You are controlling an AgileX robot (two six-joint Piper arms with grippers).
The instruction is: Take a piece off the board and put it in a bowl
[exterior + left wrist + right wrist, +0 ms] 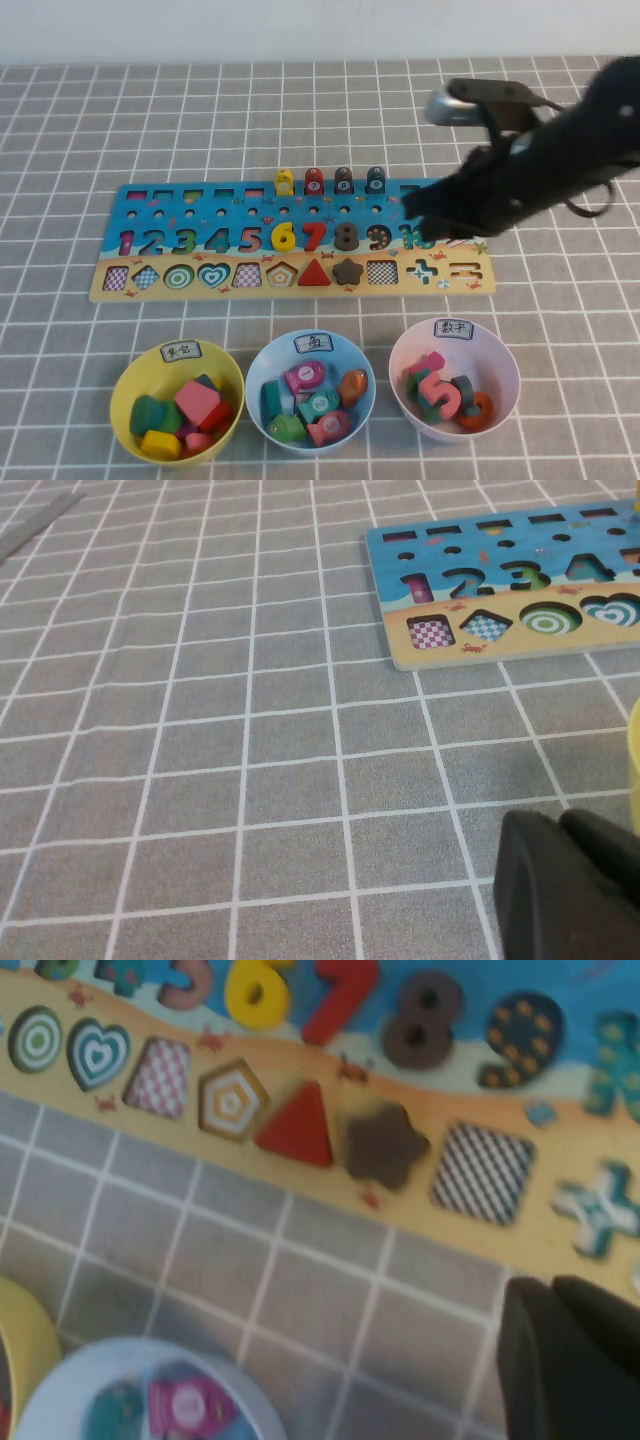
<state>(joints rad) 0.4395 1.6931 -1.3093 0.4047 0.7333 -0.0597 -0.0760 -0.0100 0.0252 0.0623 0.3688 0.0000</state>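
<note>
The long board point(460, 285) lies across the middle of the table. Along its upper edge stand a yellow, a red and a dark brown fish, with the dark teal piece point(375, 180) last on the right. My right gripper point(422, 212) hovers over the board's right end, just right of the piece, shut and holding nothing. The right wrist view shows its dark fingers point(530, 1350) pressed together above the board's sandy strip point(300, 1180). The light blue bowl point(258, 372) sits in front of the board, holding several fish pieces. My left gripper point(560, 825) is shut low over bare cloth, left of the board point(445, 652).
A yellow bowl point(125, 385) of shape blocks stands left of the blue bowl, and a pale pink bowl point(505, 385) of number pieces stands to its right. Grey checked cloth point(300, 110) covers the table. The yellow bowl's rim point(634, 760) is close beside my left gripper.
</note>
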